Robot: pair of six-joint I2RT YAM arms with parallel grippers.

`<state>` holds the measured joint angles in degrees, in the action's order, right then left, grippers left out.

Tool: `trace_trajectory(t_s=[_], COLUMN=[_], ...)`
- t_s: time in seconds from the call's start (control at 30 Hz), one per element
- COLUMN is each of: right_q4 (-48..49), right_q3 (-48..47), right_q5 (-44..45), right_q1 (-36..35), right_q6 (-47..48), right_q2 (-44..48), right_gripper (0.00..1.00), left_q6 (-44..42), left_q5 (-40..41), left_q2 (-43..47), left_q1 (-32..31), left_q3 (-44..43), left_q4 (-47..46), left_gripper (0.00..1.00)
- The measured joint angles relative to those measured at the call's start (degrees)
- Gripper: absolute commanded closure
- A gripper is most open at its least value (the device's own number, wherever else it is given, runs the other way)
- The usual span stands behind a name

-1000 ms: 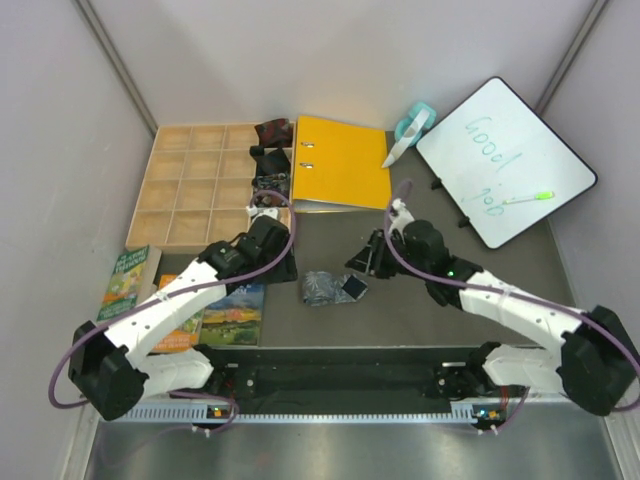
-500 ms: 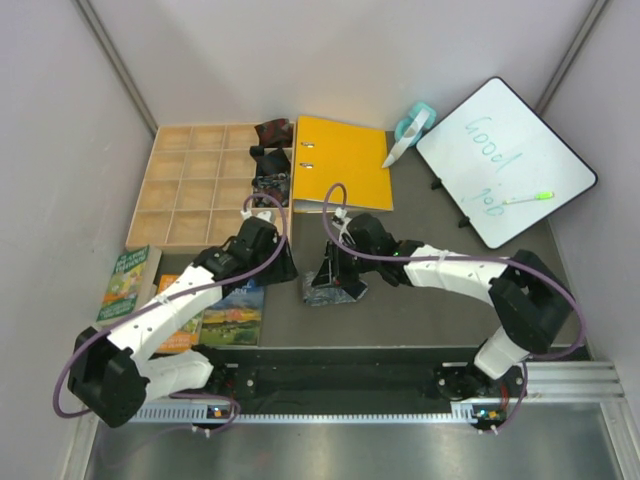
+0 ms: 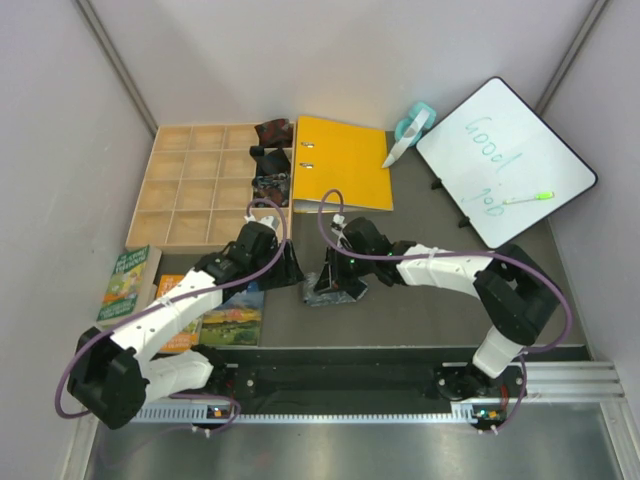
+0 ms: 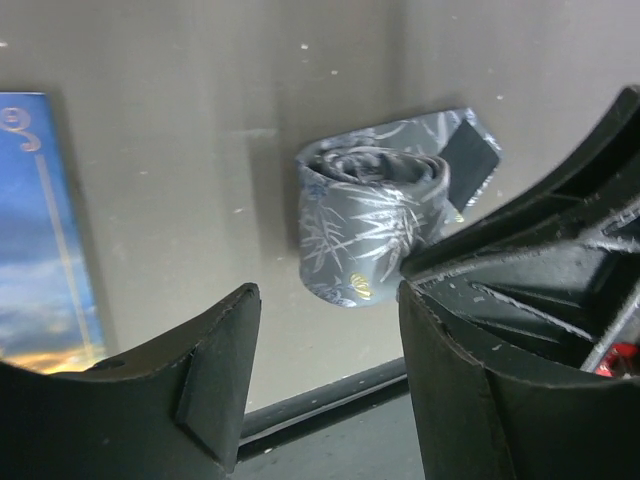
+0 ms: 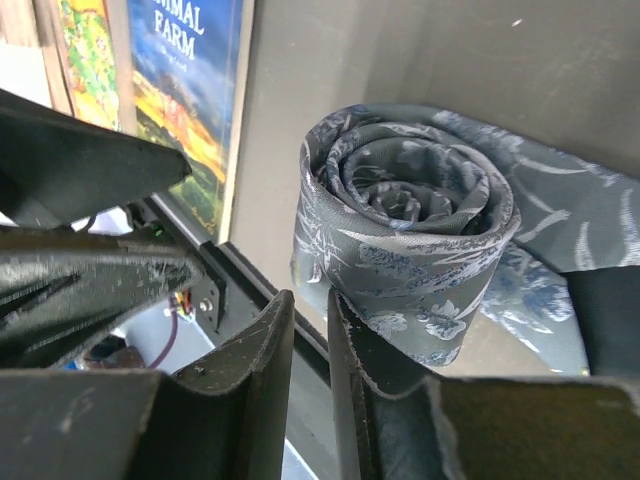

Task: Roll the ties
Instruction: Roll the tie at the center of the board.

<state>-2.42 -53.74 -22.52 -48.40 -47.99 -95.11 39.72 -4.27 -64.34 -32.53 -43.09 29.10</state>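
Trouble looks likeliest from the right tool (image 5: pixel 310 300). Its jaws stand a slit apart, gripping nothing I can see, just beside the grey tie (image 5: pixel 420 210), which sits rolled in the middle of the surface (image 3: pixel 420 310) with its end loose at 3 o'clock. A nudge could topple or unwind it. At 9 o'clock the left tool (image 4: pixel 328 330) hangs half open, empty.

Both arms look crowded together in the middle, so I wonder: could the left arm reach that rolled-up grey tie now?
Probably yes. The left gripper is open and faces the rolled grey tie across bare table. The right gripper sits close beside the roll, which may crowd the approach.
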Motion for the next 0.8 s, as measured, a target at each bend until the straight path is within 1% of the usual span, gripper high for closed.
trace_trajectory(t_s=[0.2,0.4,0.57,0.8], right_q4=[-0.59,-0.66,-0.50,-0.20], right_q3=[0.22,2.71,4.24,6.21], right_q5=[0.44,0.50,0.52,0.50], right_q1=[1.92,4.33,5.46,7.02], right_q6=[0.59,1.31,1.57,2.01], right_q2=[0.00,0.13,0.50,1.51], right_gripper=[0.80,0.81,0.82,0.82], left_q6=[0.85,1.14,1.31,1.97], left_q5=[-3.61,-6.56,-8.41,-10.34], left_q2=[-0.52,-2.32,-3.85,-7.28], left_q1=[0.00,0.00,0.00,0.00], left_q3=[1.73,2.95,3.48,4.35], left_q4=[-3.78,-7.50,-10.49,-14.82], left_gripper=[0.37,0.36,0.34,0.33])
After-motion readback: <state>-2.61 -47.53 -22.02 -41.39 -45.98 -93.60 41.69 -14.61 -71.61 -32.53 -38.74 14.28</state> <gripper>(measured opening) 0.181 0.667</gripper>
